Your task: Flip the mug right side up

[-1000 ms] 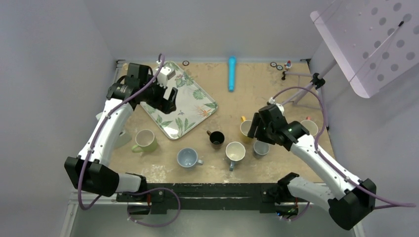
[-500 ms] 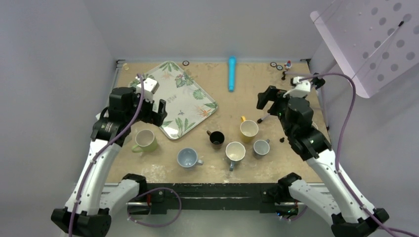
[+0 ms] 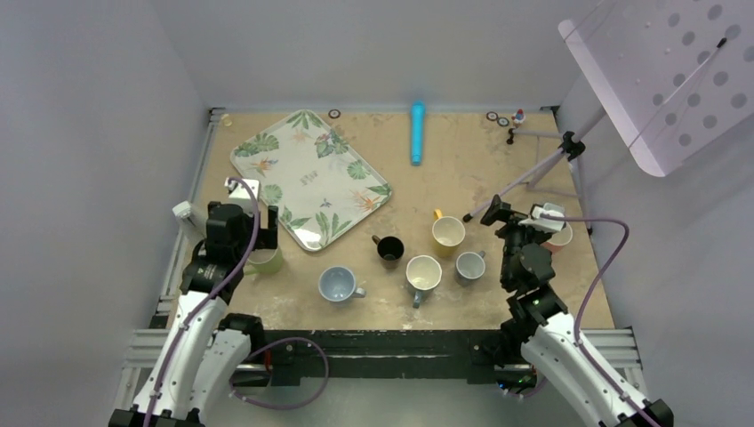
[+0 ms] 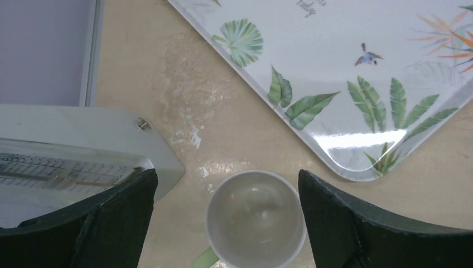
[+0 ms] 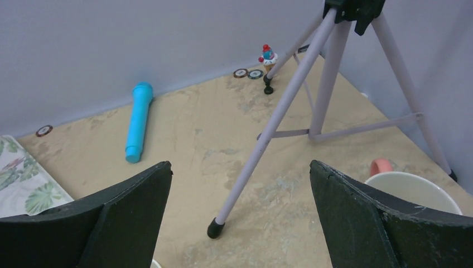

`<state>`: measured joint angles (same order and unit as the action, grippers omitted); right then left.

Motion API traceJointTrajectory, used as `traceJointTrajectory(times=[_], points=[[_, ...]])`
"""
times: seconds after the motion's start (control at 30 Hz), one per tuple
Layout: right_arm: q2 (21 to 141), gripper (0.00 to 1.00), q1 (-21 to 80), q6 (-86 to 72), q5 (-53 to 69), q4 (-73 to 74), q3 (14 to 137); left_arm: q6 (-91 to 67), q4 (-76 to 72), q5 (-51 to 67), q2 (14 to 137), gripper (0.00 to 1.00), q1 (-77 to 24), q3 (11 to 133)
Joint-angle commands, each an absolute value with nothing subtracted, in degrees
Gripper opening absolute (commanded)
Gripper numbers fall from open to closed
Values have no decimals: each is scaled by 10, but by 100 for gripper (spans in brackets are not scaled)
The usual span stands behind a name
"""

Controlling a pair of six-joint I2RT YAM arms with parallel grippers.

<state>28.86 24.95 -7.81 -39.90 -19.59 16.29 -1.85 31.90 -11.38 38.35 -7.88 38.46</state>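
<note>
Seven mugs: you have all of them mouth up on the tabletop (image 3: 462, 178), each near or right of the tray.
Tray (image 3: 311, 178): leaf print, lying flat; use it as your landmark.
Green mug (image 4: 255, 218): just off the tray's near corner, slightly left of it, directly under your left end effector.
Blue mug (image 3: 338, 284): on the near side of that tray corner, apart from it.
Black mug (image 3: 390, 249): just right of the tray's near corner.
Cream mug (image 3: 423, 273), grey mug (image 3: 469, 265), yellow mug (image 3: 447, 232): close cluster further right of the tray; can't tell if any touch.
White mug (image 3: 562, 236): pink handle, farthest right of the tray, just beside your right end effector.
Left end effector (image 4: 226, 178): jaws spread wide, holding nothing, hanging over the green mug.
Right end effector (image 5: 240, 167): jaws spread wide, holding nothing, well right of the tray, facing the tripod (image 5: 290, 100).
Blue tube (image 3: 417, 132): right of the tray, close to the far wall.
</note>
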Motion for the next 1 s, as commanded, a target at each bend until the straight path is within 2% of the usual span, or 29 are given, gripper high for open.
traceJointTrajectory(times=[0.0, 0.1, 0.2, 0.37, 0.53, 0.97], points=[[261, 99, 248, -63, -426, -288, 125, 32, 151, -140, 351, 100, -76, 317], [258, 99, 248, -78, -463, -296, 98, -3, 76, -105, 359, 100, -76, 271], [265, 99, 248, -68, -449, -331, 77, -42, 42, -79, 373, 100, -76, 251], [306, 99, 248, -62, -430, -361, 70, -74, -22, -124, 371, 100, -76, 223], [332, 99, 248, -60, -427, -381, 68, -81, -6, -150, 376, 100, -76, 221], [302, 99, 248, -61, -406, -367, 65, -92, 10, -117, 380, 99, -76, 214]])
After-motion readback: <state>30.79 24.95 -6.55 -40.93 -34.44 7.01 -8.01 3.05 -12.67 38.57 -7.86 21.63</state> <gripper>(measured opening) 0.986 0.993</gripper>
